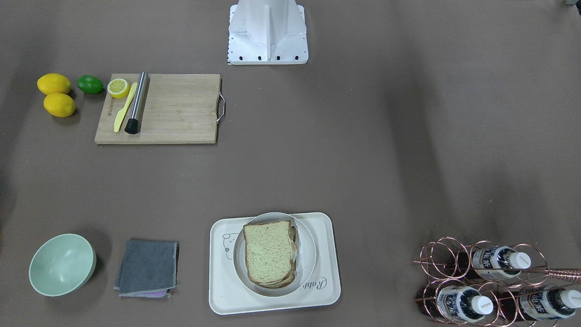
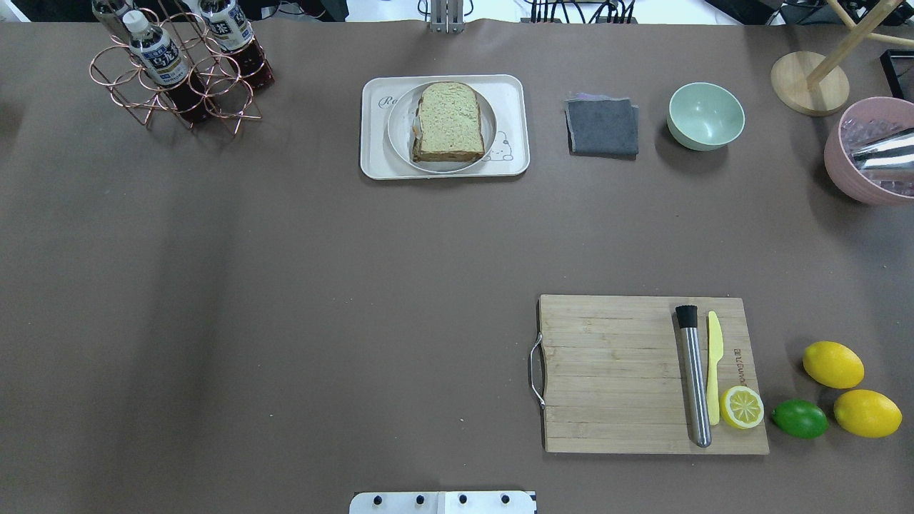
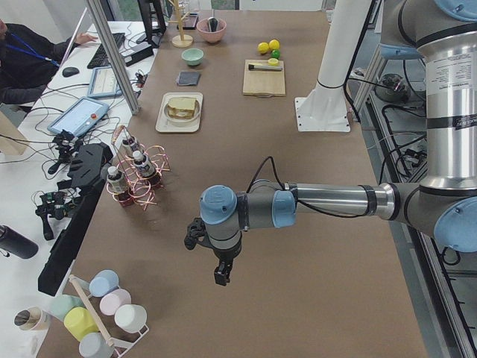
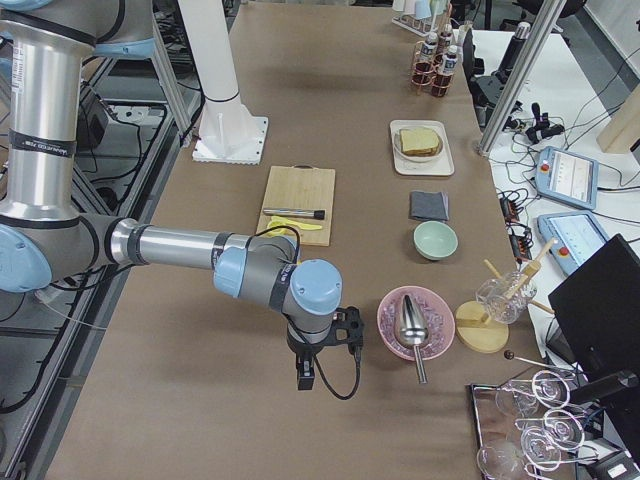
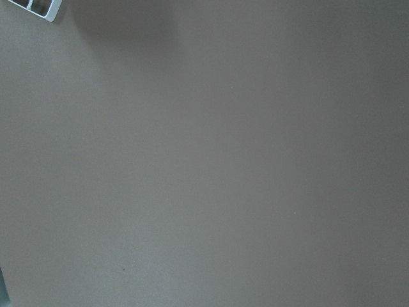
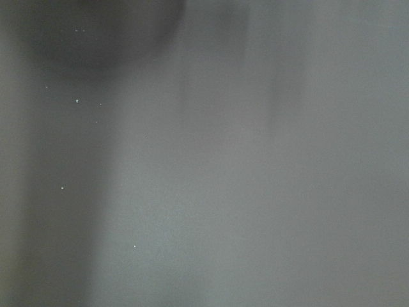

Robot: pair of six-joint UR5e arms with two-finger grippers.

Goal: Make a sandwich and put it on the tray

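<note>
The sandwich (image 1: 270,252), two brown-crusted speckled bread slices with a sliver of white egg at one side, lies on a small round white plate (image 1: 306,256). The plate rests on the cream bear tray (image 1: 222,290) at the table's far edge from the robot; the sandwich also shows in the overhead view (image 2: 448,121). My left gripper (image 3: 218,262) shows only in the exterior left view, over bare table far from the tray. My right gripper (image 4: 308,372) shows only in the exterior right view, also over bare table. I cannot tell whether either is open or shut. Both wrist views show brown table, the left one also a corner of a white rack.
A wooden cutting board (image 2: 607,371) holds a steel muddler (image 2: 692,375), a yellow knife and a lemon half. Two lemons (image 2: 832,364) and a lime lie beside it. A grey cloth (image 2: 602,126), green bowl (image 2: 705,116), bottle rack (image 2: 178,68) and pink bowl (image 2: 867,160) line the far edge.
</note>
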